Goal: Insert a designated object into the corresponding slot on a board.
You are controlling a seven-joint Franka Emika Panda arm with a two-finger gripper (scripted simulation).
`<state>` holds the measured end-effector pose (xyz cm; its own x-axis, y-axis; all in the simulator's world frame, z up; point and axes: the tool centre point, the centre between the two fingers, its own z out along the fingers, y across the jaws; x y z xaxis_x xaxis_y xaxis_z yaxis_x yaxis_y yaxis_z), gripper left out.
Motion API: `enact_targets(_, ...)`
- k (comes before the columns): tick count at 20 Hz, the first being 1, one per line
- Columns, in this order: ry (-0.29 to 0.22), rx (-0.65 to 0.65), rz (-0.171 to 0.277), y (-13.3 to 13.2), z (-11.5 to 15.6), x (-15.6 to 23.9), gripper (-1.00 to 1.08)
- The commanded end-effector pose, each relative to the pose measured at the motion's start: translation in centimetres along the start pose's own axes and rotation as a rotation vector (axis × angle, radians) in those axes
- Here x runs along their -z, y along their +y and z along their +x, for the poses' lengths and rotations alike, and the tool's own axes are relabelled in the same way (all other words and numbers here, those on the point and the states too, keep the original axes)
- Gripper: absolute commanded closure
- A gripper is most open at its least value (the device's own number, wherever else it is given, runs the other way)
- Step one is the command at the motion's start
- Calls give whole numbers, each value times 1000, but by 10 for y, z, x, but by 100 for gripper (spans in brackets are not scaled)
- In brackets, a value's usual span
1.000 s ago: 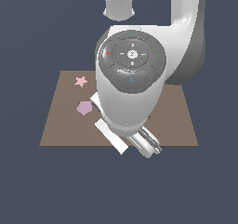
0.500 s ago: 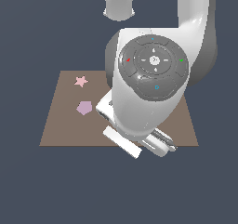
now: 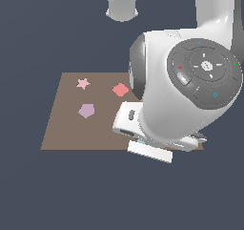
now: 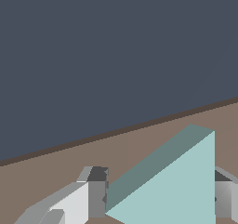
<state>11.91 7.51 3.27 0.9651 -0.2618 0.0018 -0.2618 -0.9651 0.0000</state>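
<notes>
The brown board [image 3: 66, 129] lies flat on a plain dark blue-grey worktop [image 3: 57, 191] with a uniform dark backdrop. A pink star [image 3: 83, 83], lilac pentagon [image 3: 86, 110] and red piece [image 3: 120, 89] rest on it, well apart. In the wrist view the jaws grasp the light-teal triangle [image 4: 179, 190] just above the board's edge.

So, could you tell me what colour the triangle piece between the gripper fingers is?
Light teal; the triangle piece shows best in the wrist view.

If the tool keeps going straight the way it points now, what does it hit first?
Probably the teal triangle, already between the tool fingers, then the brown board under it. The exterior view hides the tool behind the arm, so depth is uncertain.
</notes>
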Motion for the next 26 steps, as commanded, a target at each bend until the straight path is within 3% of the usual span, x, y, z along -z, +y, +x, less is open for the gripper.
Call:
enact_targets(1, 1, 110, 0, -13, -4, 1, 108)
enact_targets(15, 3, 745, 1, -70, -53, 3, 108)
enact_targets(26, 4, 1285, 1, -87, -117, 5, 108)
